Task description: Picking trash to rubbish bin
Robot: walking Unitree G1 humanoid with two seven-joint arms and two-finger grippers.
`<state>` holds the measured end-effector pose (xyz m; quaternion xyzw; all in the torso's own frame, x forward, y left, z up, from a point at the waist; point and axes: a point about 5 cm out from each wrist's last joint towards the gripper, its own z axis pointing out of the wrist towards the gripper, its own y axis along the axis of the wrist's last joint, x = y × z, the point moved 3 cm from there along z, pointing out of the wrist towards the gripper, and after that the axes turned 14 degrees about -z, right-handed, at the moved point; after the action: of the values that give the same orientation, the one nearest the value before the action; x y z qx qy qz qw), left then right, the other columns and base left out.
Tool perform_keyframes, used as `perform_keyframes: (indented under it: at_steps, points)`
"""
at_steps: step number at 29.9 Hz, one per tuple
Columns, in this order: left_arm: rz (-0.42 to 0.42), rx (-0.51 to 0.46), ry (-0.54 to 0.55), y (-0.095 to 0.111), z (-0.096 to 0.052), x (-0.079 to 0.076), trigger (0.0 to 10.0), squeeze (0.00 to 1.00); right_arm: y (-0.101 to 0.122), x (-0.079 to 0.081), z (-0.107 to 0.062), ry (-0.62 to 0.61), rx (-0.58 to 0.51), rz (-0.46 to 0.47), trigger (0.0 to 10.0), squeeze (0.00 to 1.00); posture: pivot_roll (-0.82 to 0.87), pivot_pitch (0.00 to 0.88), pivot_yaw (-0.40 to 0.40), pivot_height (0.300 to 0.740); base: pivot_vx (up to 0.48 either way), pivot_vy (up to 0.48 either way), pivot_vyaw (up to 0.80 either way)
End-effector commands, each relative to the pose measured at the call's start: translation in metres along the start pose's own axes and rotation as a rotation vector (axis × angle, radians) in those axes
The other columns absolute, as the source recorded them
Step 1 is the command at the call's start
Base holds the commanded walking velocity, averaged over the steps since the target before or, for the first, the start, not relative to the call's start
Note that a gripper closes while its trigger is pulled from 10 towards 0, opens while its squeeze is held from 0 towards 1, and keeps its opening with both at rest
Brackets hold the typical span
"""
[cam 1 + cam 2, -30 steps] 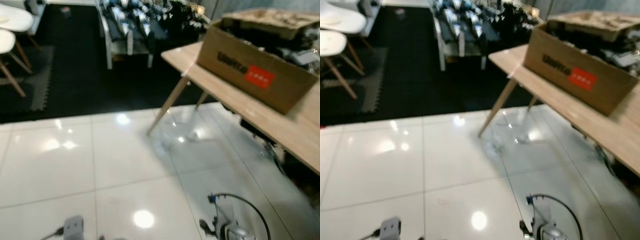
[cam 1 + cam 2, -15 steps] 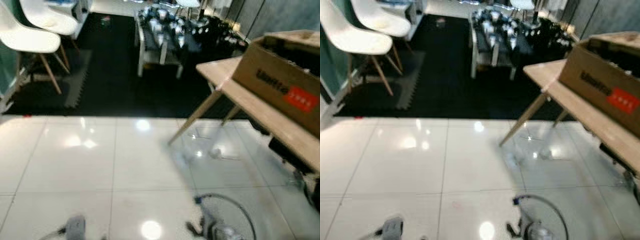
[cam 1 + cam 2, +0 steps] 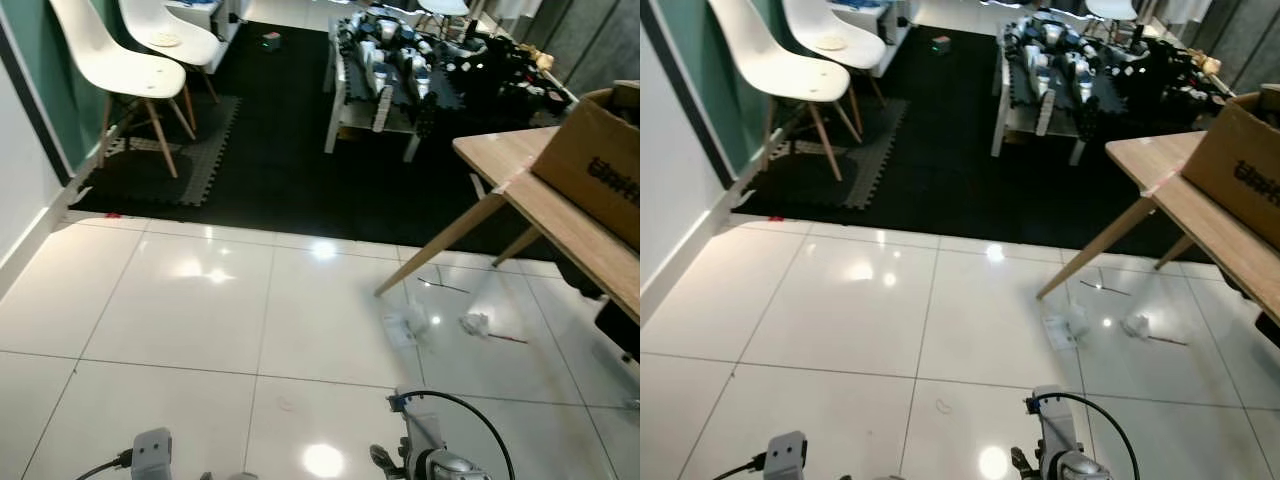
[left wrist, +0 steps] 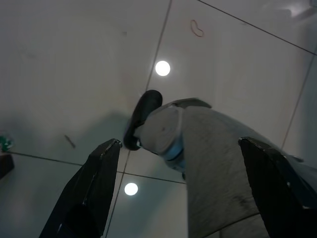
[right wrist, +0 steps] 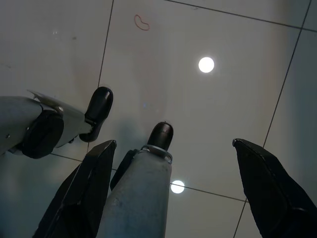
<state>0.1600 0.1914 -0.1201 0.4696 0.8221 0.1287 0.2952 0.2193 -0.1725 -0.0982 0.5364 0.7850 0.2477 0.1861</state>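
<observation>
Two crumpled bits of white paper trash lie on the glossy white tiles by the table leg, both (image 3: 474, 323) to the right of its foot. Thin sticks (image 3: 440, 285) lie near them. A small red loop (image 5: 141, 22) lies on a tile closer to me. Both arms hang low at the picture's bottom edge, well short of the trash. My left gripper (image 4: 183, 198) is open over the floor, with nothing between its fingers. My right gripper (image 5: 176, 198) is also open and holds nothing. My own grey legs with black feet (image 5: 157, 136) stand below them.
A wooden table (image 3: 545, 215) with slanted legs carries a cardboard box (image 3: 600, 165) on the right. Two white chairs (image 3: 120, 70) stand on black mats (image 3: 270, 170) at the back left. A low white bench (image 3: 385, 95) holds dark clutter. A wall (image 3: 20, 190) runs along the left.
The camera has swung left: the table and box slid to the right of the picture, and the chairs, the wall and the paper trash came into clear view. Both arms hang as before.
</observation>
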Motion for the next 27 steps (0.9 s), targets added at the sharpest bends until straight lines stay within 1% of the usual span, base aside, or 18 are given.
perform_keyframes:
  at_steps: [1, 3, 7, 9, 13, 20, 27]
  points:
    - [-0.012, 0.082, -0.031, -0.0240, -0.0009, -0.0094, 10.0, 0.00, -0.0073, -0.0019, -0.0017, 0.001, 0.026, -0.008, 10.0, 0.00, 0.20, 0.090, -0.104, 0.740, 0.000, 0.000, 0.00]
    - [-0.013, 0.082, -0.033, -0.0239, -0.0008, -0.0098, 10.0, 0.00, -0.0071, -0.0017, -0.0016, 0.003, 0.026, -0.011, 10.0, 0.00, 0.20, 0.090, -0.104, 0.740, 0.000, 0.000, 0.00]
    - [-0.013, 0.082, -0.036, -0.0233, -0.0006, -0.0102, 10.0, 0.00, -0.0080, -0.0006, -0.0015, 0.009, 0.036, -0.032, 10.0, 0.00, 0.21, 0.092, -0.103, 0.740, 0.000, -0.480, 0.00]
    - [-0.014, 0.084, -0.038, -0.0234, -0.0006, -0.0104, 10.0, 0.00, -0.0083, 0.0020, -0.0012, 0.028, 0.040, -0.054, 10.0, 0.00, 0.21, 0.093, -0.100, 0.740, 0.000, -0.480, 0.68]
    - [-0.015, 0.087, -0.041, -0.0237, -0.0008, -0.0101, 10.0, 0.00, -0.0079, 0.0046, -0.0007, 0.042, 0.040, -0.065, 10.0, 0.00, 0.21, 0.092, -0.098, 0.740, 0.000, -0.480, 0.77]
    - [-0.015, 0.087, -0.040, -0.0233, -0.0013, -0.0084, 10.0, 0.00, -0.0079, 0.0059, -0.0005, 0.049, 0.044, -0.074, 10.0, 0.00, 0.21, 0.095, -0.098, 0.740, 0.000, -0.480, 0.77]
    - [-0.017, 0.088, -0.042, -0.0227, -0.0010, -0.0088, 10.0, 0.00, -0.0073, 0.0069, -0.0002, 0.062, 0.050, -0.109, 10.0, 0.00, 0.22, 0.086, -0.100, 0.740, 0.000, -0.480, 0.77]
